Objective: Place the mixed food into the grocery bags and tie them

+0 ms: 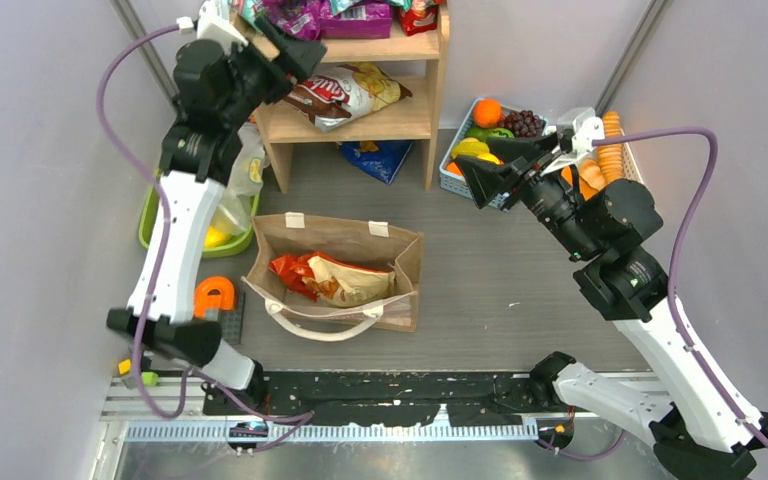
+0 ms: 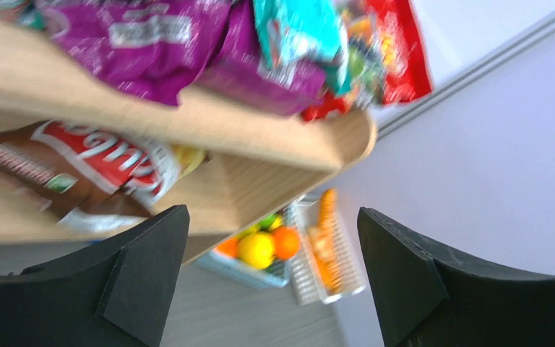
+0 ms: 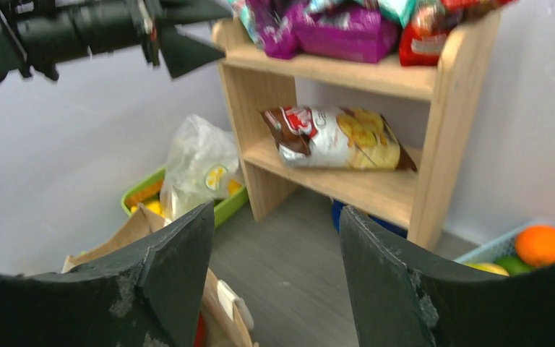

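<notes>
The tan tote bag (image 1: 400, 262) stands open mid-table with a red-orange snack packet (image 1: 325, 278) lying inside it. A clear plastic bag (image 1: 247, 165) slumps over the green basket. On the wooden shelf (image 1: 430, 110) lies a brown-white packet (image 1: 350, 95), with purple packets (image 1: 300, 15) on the top board. My left gripper (image 1: 300, 62) hangs open and empty beside the shelf; its wrist view (image 2: 271, 213) looks past the brown-white packet (image 2: 79, 170). My right gripper (image 1: 485, 175) is open and empty in front of the fruit basket (image 1: 455, 150), and faces the shelf (image 3: 274, 210).
A green basket (image 1: 155, 215) sits at the left wall. A white basket (image 1: 632, 150) of orange items stands beside the blue fruit basket at the right wall. A blue packet (image 1: 375, 158) lies under the shelf. An orange object (image 1: 215, 293) rests left of the tote.
</notes>
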`<action>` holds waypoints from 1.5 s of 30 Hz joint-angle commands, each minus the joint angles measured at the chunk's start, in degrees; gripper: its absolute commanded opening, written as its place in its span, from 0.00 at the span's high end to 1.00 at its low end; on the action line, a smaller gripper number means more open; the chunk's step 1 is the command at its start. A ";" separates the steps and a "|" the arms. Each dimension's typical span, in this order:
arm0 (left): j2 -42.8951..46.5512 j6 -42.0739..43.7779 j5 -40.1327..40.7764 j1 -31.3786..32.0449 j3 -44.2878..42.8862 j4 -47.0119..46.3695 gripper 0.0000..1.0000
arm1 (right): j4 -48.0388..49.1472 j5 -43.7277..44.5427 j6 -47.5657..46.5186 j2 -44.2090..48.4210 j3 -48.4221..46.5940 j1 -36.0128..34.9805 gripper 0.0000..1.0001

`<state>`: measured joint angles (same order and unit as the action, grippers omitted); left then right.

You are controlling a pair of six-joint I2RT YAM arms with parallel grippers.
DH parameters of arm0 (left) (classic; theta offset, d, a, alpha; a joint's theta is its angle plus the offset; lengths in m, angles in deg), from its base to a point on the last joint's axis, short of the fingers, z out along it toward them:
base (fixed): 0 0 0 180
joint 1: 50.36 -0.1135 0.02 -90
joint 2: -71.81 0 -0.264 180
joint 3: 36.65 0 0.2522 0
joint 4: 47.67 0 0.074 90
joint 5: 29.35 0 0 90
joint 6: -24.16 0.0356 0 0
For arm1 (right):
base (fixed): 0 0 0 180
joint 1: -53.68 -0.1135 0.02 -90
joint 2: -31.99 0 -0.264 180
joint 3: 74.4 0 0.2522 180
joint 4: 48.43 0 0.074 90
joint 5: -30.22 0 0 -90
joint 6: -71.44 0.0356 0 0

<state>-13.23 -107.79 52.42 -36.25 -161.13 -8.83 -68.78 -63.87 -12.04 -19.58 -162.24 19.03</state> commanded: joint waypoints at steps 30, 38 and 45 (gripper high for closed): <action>-29.70 -40.80 -2.60 -1.41 -26.66 -20.70 0.36 | -1.19 7.63 -1.60 1.80 3.13 0.18 0.29; -31.59 -43.29 -2.48 -0.93 -27.09 -23.46 0.53 | -1.12 7.60 -1.76 1.41 3.15 0.24 0.29; -33.68 -46.94 -4.34 -0.75 -28.17 -24.73 0.83 | -1.11 7.54 -1.55 1.43 3.16 0.20 0.29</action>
<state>-46.23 -152.97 49.71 -37.24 -186.31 -29.83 -72.54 -56.84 -12.87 -18.29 -157.96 19.03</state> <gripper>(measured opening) 0.276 0.711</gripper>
